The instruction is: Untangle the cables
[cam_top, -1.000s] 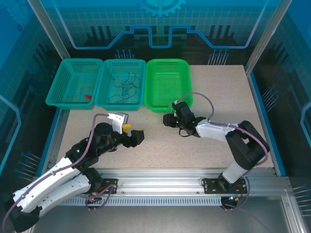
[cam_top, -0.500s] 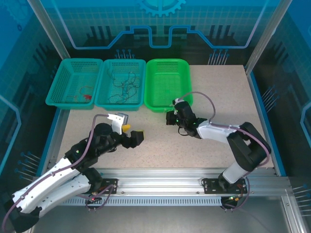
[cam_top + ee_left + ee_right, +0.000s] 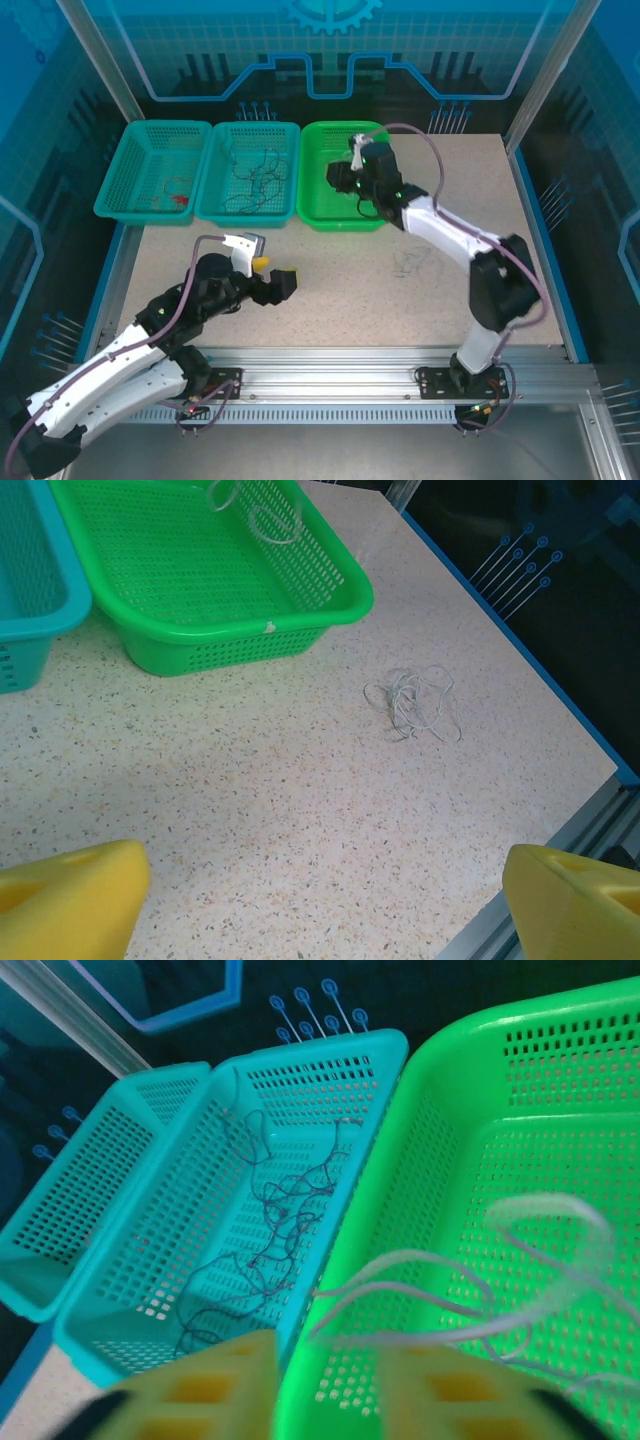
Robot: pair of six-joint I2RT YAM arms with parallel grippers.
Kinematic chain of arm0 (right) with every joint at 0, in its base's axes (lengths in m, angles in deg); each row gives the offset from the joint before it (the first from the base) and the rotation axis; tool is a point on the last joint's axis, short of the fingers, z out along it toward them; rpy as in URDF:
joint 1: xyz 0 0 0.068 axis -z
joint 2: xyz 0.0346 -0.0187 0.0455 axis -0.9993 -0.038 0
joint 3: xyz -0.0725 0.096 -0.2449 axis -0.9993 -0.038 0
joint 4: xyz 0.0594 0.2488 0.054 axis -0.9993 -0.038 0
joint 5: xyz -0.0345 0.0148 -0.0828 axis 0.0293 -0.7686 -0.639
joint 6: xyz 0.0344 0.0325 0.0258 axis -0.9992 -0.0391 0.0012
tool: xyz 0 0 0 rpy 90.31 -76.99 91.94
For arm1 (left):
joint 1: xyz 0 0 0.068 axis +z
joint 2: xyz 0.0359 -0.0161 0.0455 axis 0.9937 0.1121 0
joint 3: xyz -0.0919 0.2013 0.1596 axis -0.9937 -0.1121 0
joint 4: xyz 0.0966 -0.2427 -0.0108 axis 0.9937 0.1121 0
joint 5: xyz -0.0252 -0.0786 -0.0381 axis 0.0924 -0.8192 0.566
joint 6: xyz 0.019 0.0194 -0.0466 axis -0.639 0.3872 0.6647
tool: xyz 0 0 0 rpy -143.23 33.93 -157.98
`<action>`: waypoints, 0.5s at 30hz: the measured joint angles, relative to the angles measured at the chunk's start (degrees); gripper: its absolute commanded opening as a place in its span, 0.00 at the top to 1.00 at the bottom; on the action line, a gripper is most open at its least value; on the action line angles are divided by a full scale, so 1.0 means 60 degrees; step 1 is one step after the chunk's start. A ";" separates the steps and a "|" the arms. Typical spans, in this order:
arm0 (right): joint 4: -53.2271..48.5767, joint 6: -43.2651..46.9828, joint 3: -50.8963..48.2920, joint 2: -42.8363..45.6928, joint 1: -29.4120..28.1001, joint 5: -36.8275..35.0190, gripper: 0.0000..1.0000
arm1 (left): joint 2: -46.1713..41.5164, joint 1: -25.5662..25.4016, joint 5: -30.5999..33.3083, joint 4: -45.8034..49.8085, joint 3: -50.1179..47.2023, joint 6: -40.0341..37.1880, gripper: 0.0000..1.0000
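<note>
no legible text, labels, brands or numbers anywhere

Lab: blue-walled enclosure [image 3: 330,60], aluminium rail [image 3: 330,365].

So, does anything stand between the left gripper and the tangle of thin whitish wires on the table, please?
Nothing visible does: only bare speckled tabletop separates the left gripper from the thin whitish wire tangle.

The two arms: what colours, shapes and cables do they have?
Both the left arm and right arm have white shells with black joints. A purple-grey hose loops along each. The left tool and right tool carry blocky yellow fingers.
</note>
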 measured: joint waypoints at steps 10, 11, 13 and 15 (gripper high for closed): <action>-0.1916 0.0262 -0.1202 0.1654 0.0350 0.0510 0.30 | 0.0011 0.0000 -0.0080 -0.0036 0.0000 0.0007 0.08; -0.1949 0.0255 -0.1803 0.2419 0.0357 0.0415 0.30 | 0.0044 0.0000 -0.0146 -0.0102 0.0000 0.0007 0.08; -0.1978 0.0153 -0.2987 0.4076 0.0393 0.0153 0.30 | 0.0127 0.0000 -0.0310 -0.0299 -0.0025 -0.0007 0.08; -0.2084 -0.0095 -0.4113 0.5814 0.0463 -0.0317 0.31 | 0.0208 0.0000 -0.0539 -0.0535 -0.0098 -0.0018 0.07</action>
